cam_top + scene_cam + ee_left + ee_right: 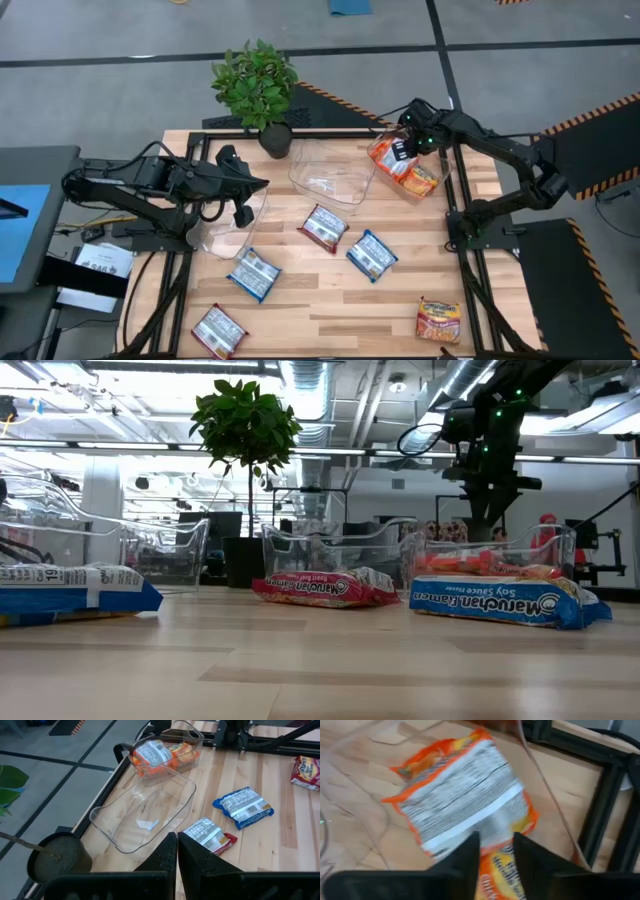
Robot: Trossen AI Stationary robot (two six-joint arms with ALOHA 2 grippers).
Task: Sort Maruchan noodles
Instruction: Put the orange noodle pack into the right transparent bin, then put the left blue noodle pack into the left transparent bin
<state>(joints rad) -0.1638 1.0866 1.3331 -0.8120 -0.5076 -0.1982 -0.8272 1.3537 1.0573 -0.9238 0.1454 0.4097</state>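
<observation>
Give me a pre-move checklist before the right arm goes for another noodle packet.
1. Right gripper let go of the orange packet: ok, fingers apart, packet lies below.
2. Orange packet inside the right bin: ok.
3. Middle bin free to receive: ok, no packets inside.
4. Left gripper out of the way: ok, shut, over the left bin.
5. Loose orange packet on the table reachable: cannot tell.

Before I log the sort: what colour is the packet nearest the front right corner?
Orange packet; high view shows it best.
</observation>
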